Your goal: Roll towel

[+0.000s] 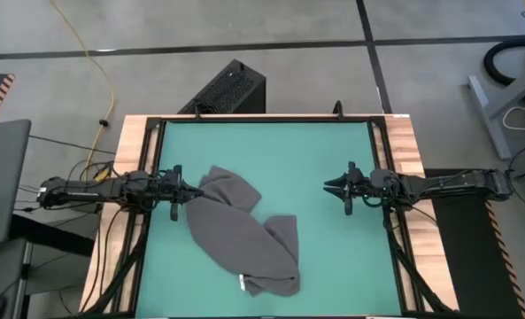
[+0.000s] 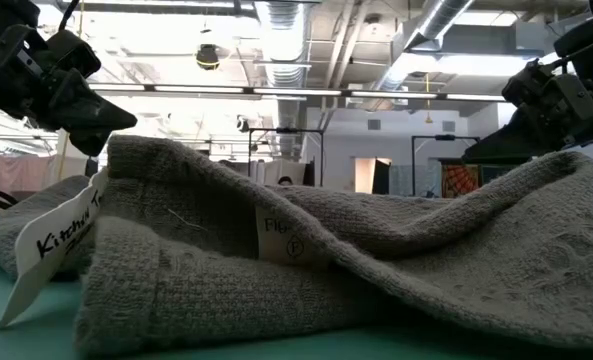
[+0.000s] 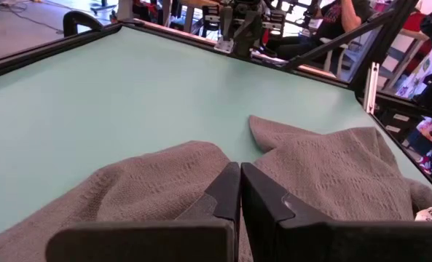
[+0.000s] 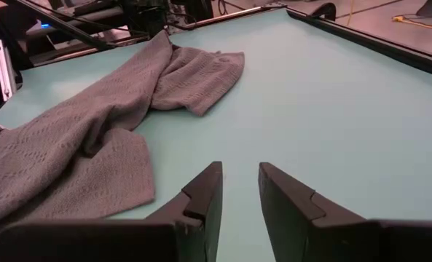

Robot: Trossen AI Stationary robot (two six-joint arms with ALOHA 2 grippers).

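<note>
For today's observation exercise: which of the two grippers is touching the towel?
The left gripper, shut, sits at the towel's edge on the table's left side. The right gripper hangs open over bare green mat, well clear of the cloth.

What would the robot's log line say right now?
towel: crumpled, unrolled | left gripper: shut, at towel's edge | right gripper: open, empty, clear of towel

Both arms are dark, slender and jointed, built of black segments with exposed cabling along their length. The left pincer (image 1: 194, 189) and the right pincer (image 1: 330, 185) each carry two black fingers (image 4: 201, 196) of wedge-shaped profile: flat inner faces, stepped notches near the tips, and a broad black crossbar behind.
</note>
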